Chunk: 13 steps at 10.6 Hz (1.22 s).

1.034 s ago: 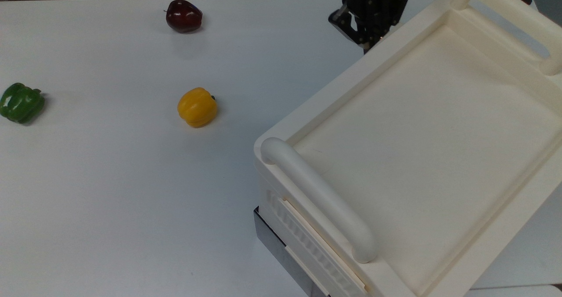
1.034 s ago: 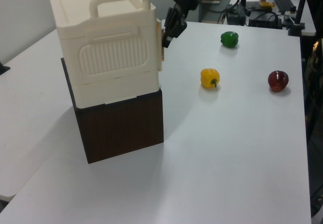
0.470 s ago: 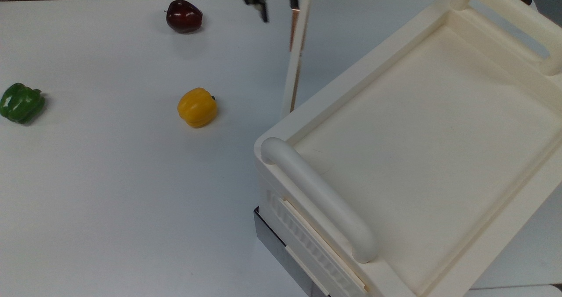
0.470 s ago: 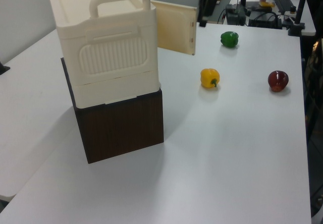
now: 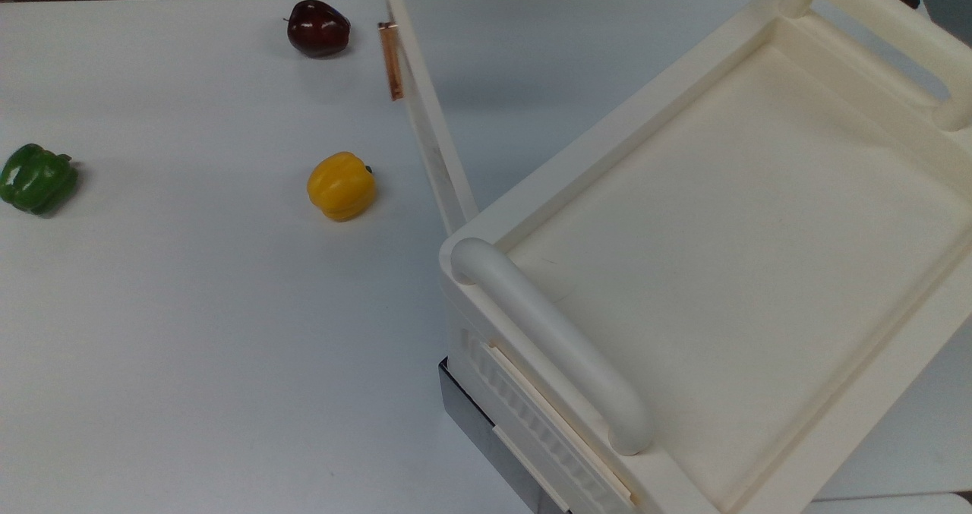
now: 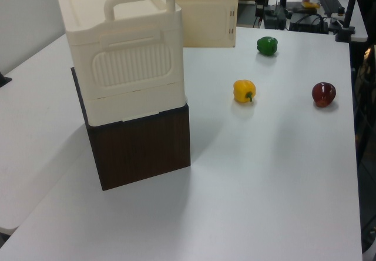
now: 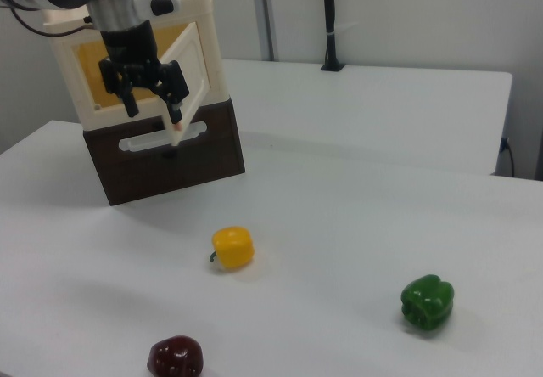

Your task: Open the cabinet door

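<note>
Cabinet door [image 5: 429, 119] stands swung wide, hinged at the corner of the cabinet [image 5: 729, 218] nearest the yellow pepper [image 5: 342, 186], with its free edge and copper bar handle [image 5: 391, 62] pointing away from the cabinet toward the red apple [image 5: 318, 28]. In the right view the cabinet's yellowish interior is exposed, so I judge the opening essentially done. The tool [image 7: 153, 114] hangs in front of the cabinet's open face, just beside the door's free edge, fingers spread with nothing between them. One finger sits very near the handle, and I cannot tell whether it touches. Risks from here, as judgement only. (1) If the tool pulls away along a line that crosses the door, that finger could snag the handle or the thin edge and drag the panel back toward shut, or push it past its hinge limit. (2) The cabinet rests on a dark brown base [image 6: 141, 149] and looks top-heavy. A sideways knock from the arm, or a hard pull on the door at full swing, could shift or tip the stack on the surface [image 5: 190, 347]. (3) The door may be free-swinging. If the hinge has no hold, the panel could drift back toward the cabinet after release. (4) The yellow pepper lies near the door on the side away from the cabinet, so more swing could bring the panel toward it, though they are apart now. The green pepper [image 5: 36, 178] is well apart from the cabinet and not a concern.
</note>
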{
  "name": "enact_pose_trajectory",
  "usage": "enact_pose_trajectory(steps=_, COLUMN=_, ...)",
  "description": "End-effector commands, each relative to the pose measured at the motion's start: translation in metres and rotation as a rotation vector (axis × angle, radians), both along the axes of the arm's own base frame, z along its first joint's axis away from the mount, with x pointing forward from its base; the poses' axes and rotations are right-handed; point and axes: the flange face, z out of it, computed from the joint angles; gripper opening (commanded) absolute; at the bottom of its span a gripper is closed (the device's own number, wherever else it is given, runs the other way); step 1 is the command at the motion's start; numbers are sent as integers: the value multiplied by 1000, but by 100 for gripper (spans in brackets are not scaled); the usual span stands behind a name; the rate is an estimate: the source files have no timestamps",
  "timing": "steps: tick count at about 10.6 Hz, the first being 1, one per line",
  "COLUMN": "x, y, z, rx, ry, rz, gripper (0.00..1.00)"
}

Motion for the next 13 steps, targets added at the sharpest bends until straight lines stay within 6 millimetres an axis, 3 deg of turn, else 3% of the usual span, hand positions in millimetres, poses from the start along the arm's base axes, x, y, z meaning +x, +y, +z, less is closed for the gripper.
enact_pose_trajectory(steps=1, x=-16, y=-13, z=14, rx=-35, ry=7, rz=-142, gripper=100)
enact_pose_trajectory(steps=4, x=-28, y=-68, z=16, rx=-15, ry=50, rz=-145, gripper=100)
enact_pose_trajectory(steps=7, x=-37, y=-95, z=9, rx=45, ry=105, rz=-10, gripper=100)
enact_pose_trajectory(steps=10, x=-40, y=-106, z=6, rx=71, ry=124, rz=-8, gripper=100)
enact_pose_trajectory(steps=13, x=-41, y=-102, z=5, rx=73, ry=138, rz=-3, gripper=100)
